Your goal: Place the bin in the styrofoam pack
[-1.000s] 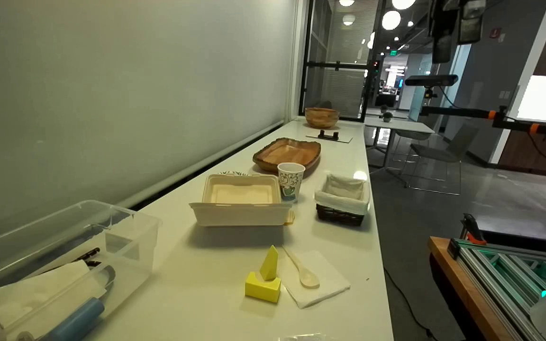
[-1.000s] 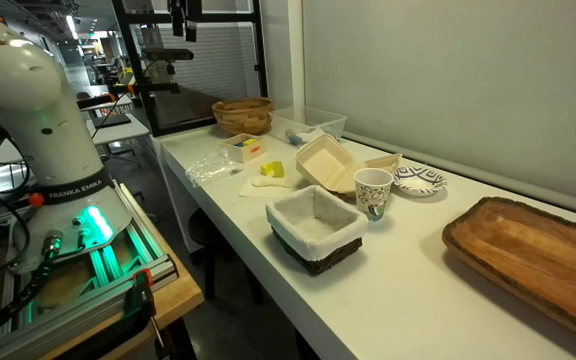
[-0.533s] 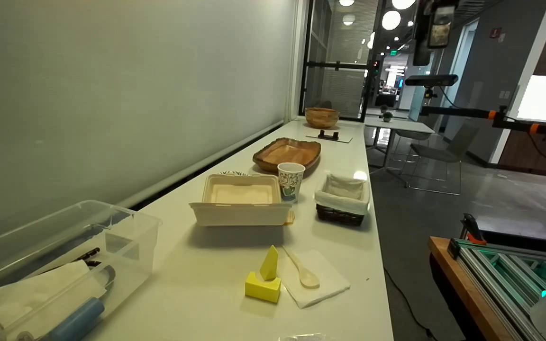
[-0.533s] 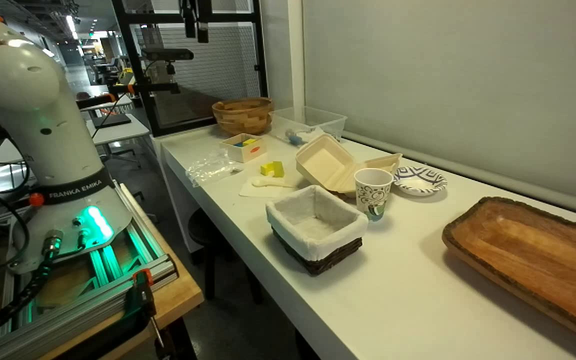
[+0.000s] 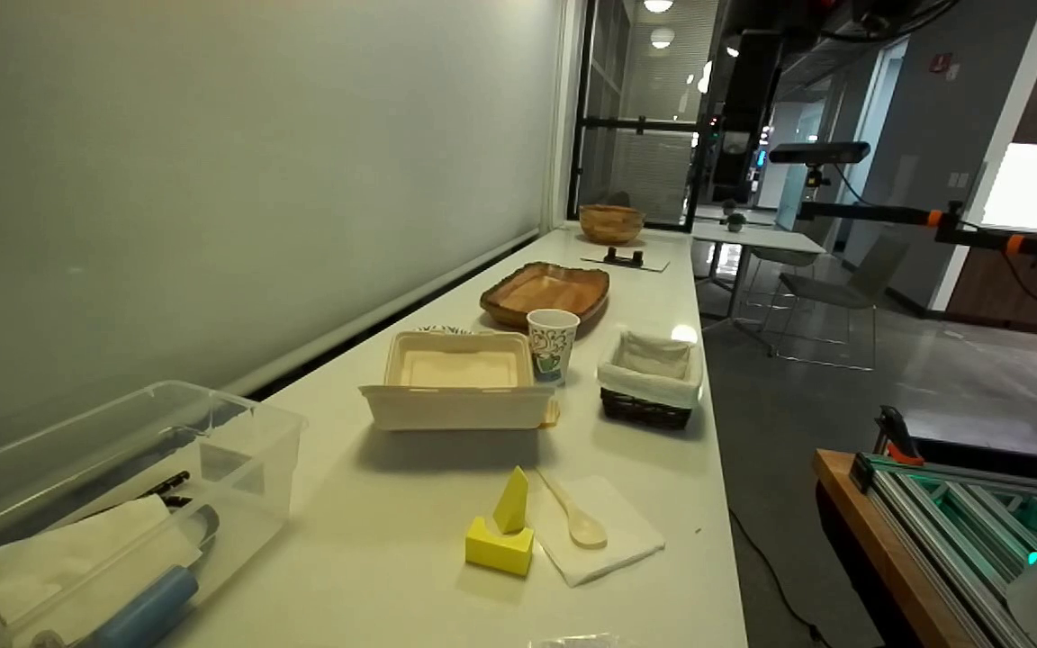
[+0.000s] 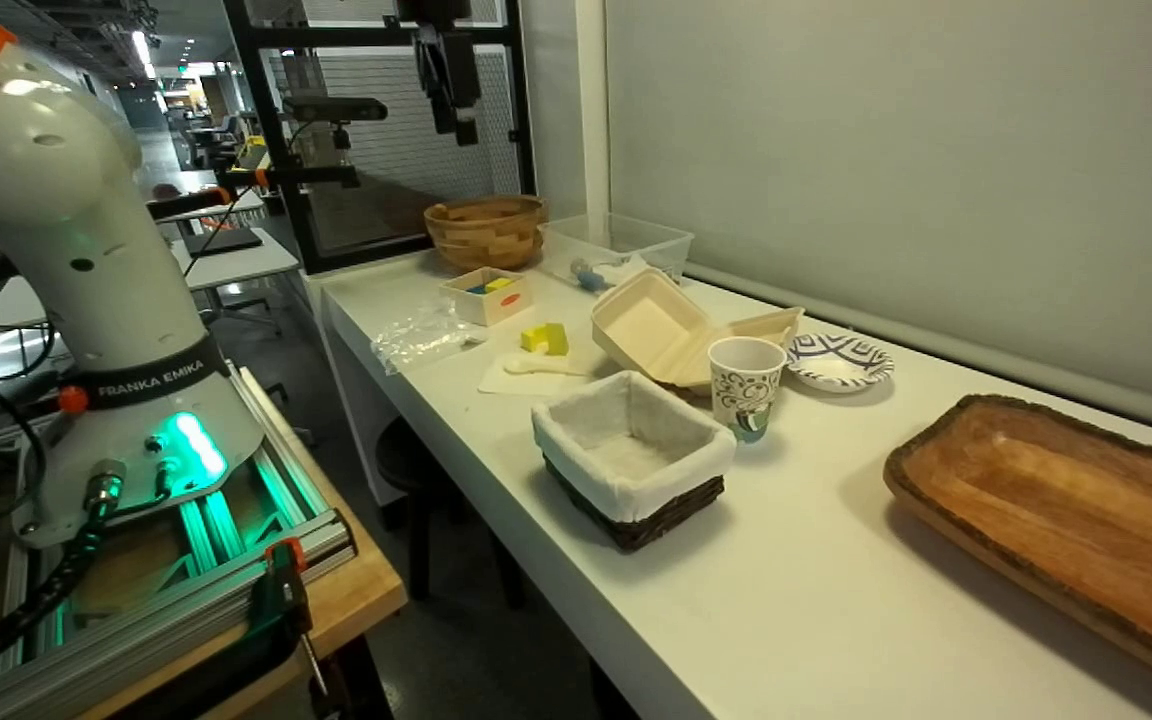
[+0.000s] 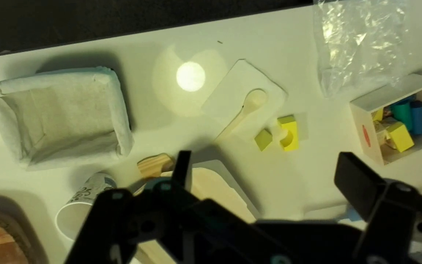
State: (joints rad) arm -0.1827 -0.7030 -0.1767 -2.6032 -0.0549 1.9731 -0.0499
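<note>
The bin is a small dark woven basket with a whitish cloth liner. It stands upright on the white table in both exterior views (image 5: 649, 387) (image 6: 631, 455) and at the left of the wrist view (image 7: 64, 113). The styrofoam pack is a cream hinged foam tray, open, in both exterior views (image 5: 455, 409) (image 6: 651, 320). It is partly hidden behind the gripper in the wrist view (image 7: 214, 187). My gripper (image 7: 265, 161) is wide open and empty, high above the table, apart from both. It also shows at the top of both exterior views (image 5: 733, 180) (image 6: 456, 130).
A paper cup (image 6: 748, 385) stands between bin and pack, close to both. A large wooden tray (image 6: 1056, 490), patterned bowl (image 6: 839, 362), yellow blocks (image 7: 288, 135), wooden spoon (image 7: 245, 108) on a napkin, small block box (image 7: 394, 121) and clear plastic box (image 5: 239, 477) are also on the table.
My gripper has moved down and toward the wall side, over the table. The bin, the pack and the other objects have not moved.
</note>
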